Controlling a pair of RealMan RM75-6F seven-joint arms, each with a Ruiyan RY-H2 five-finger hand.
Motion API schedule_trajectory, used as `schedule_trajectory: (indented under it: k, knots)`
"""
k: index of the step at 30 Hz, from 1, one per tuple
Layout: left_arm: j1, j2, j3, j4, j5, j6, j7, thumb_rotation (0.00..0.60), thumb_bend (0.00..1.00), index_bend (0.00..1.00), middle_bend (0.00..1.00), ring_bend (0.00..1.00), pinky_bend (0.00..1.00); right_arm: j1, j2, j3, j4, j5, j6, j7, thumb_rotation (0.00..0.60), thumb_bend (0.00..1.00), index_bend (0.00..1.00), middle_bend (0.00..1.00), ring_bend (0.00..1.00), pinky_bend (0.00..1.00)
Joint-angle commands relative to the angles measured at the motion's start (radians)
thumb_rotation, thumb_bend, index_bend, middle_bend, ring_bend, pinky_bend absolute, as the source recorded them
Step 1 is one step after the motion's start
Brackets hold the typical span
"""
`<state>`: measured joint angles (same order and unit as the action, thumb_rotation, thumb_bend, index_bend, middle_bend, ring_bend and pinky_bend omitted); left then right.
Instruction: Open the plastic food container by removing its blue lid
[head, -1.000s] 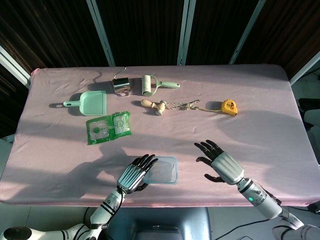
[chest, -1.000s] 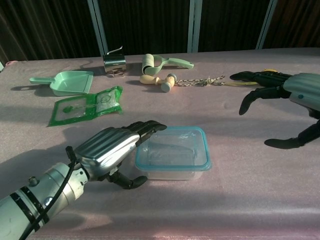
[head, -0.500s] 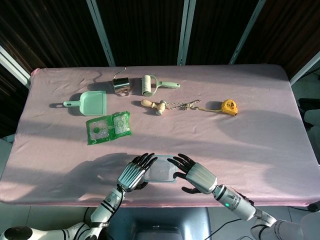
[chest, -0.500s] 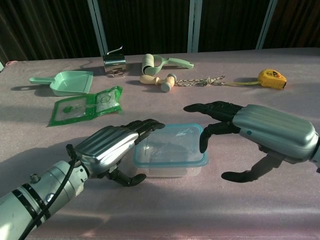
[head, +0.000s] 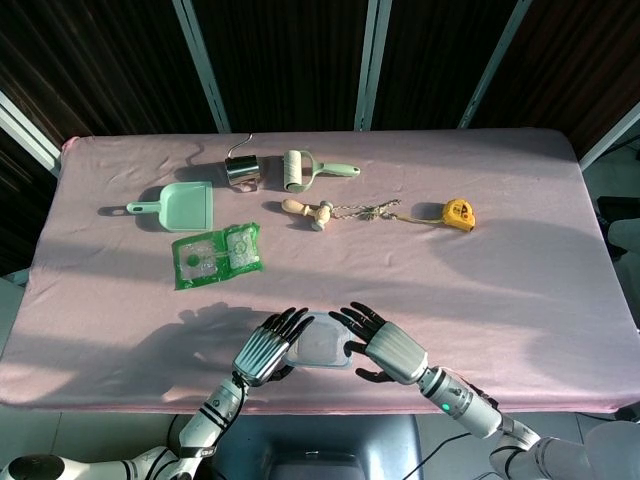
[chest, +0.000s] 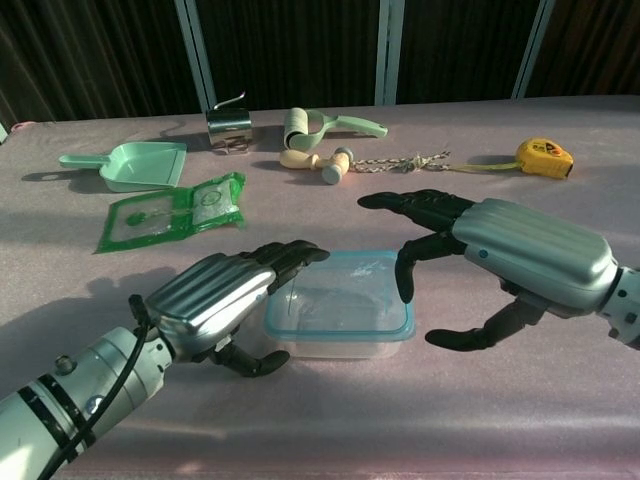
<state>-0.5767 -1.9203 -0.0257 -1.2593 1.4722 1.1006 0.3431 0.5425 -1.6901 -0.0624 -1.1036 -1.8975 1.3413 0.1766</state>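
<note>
The clear plastic container with its blue-rimmed lid sits near the table's front edge, lid on. My left hand lies against its left side, fingertips over the lid's left rim and thumb low at the front corner. My right hand hovers at the container's right side with fingers spread, one fingertip pointing down at the lid's right rim and the thumb reaching toward the front right corner. Whether it touches is unclear.
Farther back lie a green packet, a mint dustpan, a metal cup, a lint roller, a wooden-handled rope and a yellow tape measure. Pink cloth covers the table.
My right hand swept in from the right and now hangs beside the container's right edge. The container has shifted slightly. The left hand stayed against its left side.
</note>
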Motion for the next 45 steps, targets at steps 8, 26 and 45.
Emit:
schedule_trajectory:
  k: [8,26,45]
  knots:
    - [0.0,-0.011,0.002,0.015,0.001,-0.004,0.008,0.6,0.33,0.0,0.54,0.42,0.22,0.008,-0.022,-0.009,0.018,0.013,-0.004,-0.008,0.6,0.37,0.63,0.05,0.0,0.0]
    - [0.004,-0.014,0.005,0.018,0.003,-0.008,0.019,0.6,0.33,0.0,0.55,0.43,0.22,0.021,-0.044,-0.024,0.024,0.035,-0.006,-0.005,0.6,0.37,0.64,0.05,0.0,0.0]
    - [0.009,-0.011,0.011,0.019,0.004,-0.016,0.015,0.6,0.33,0.0,0.55,0.44,0.22,0.026,-0.057,-0.023,0.022,0.064,-0.008,-0.004,0.6,0.36,0.65,0.05,0.0,0.0]
